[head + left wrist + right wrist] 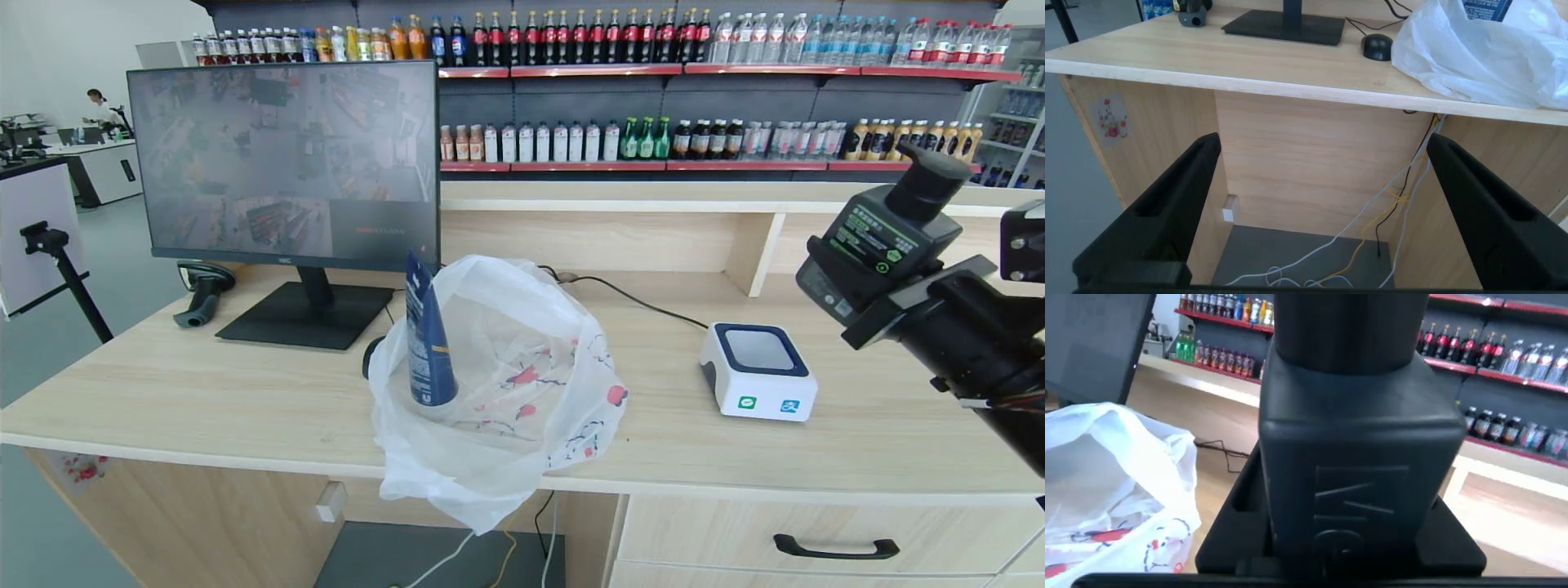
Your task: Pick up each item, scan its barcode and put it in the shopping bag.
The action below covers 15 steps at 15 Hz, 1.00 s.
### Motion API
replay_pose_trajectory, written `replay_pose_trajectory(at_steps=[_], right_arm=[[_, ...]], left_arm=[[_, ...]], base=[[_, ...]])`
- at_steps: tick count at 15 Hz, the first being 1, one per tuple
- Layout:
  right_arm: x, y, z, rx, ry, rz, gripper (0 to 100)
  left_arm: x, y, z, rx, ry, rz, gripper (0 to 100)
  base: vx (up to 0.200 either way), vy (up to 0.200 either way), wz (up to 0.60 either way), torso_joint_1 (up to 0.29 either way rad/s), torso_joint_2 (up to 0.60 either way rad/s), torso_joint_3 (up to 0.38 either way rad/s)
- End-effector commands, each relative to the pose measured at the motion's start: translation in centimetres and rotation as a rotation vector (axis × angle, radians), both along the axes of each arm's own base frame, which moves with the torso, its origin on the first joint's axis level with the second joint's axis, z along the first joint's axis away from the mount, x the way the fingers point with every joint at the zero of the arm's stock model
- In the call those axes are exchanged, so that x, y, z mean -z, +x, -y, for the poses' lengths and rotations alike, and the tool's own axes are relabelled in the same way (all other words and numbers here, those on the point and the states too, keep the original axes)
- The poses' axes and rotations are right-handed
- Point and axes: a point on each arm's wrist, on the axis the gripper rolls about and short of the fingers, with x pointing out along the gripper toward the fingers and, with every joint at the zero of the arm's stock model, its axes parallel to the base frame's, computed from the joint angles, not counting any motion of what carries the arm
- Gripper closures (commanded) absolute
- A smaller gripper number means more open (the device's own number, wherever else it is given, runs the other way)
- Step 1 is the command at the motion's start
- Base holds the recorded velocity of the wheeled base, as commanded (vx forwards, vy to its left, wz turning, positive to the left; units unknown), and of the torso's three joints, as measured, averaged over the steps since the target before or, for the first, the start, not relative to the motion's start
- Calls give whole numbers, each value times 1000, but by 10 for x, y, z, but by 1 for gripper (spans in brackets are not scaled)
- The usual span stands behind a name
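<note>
A dark grey bottle with a black cap [886, 237] is held tilted in the air at the right, above the counter, with my right gripper [906, 290] shut on it. In the right wrist view the bottle [1360, 449] stands between the right gripper's [1339, 547] fingers. The white barcode scanner [758, 369] with a dark blue top sits on the counter, below and left of the bottle. The translucent shopping bag [522, 408] with red prints lies open at the counter's front middle, and a blue tube [426, 339] stands inside it. My left gripper [1323, 220] is open and low in front of the counter, holding nothing.
A monitor [286, 163] on its stand is at the back left, with a handheld scanner [200, 294] beside it and a black mouse [1377, 46] behind the bag. A raised ledge [735, 200] runs along the counter's back. Cables [1388, 220] hang under the counter. A drawer handle [835, 547] is at lower right.
</note>
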Motion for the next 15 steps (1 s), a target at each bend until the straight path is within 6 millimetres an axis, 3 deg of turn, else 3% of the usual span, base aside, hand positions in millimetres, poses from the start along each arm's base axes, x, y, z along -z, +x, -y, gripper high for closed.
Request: replay_pose_trajectory(at_steps=[1, 4, 11, 15], right_arm=[[21, -8, 1, -15, 38, -111, 100], [27, -9, 3, 74, 91, -149, 100], [33, -14, -2, 39, 125, -195, 100], [37, -19, -16, -26, 116, -219, 100]], left_arm=[[0, 0, 0, 0, 0, 1, 0], [0, 0, 0, 0, -2, 1, 0], [0, 0, 0, 0, -2, 1, 0], [0, 0, 0, 0, -3, 1, 0]], base=[[0, 0, 0, 0, 0, 0], [0, 0, 0, 0, 0, 0], [0, 0, 0, 0, 0, 0], [-50, 0, 0, -1, 1, 1]])
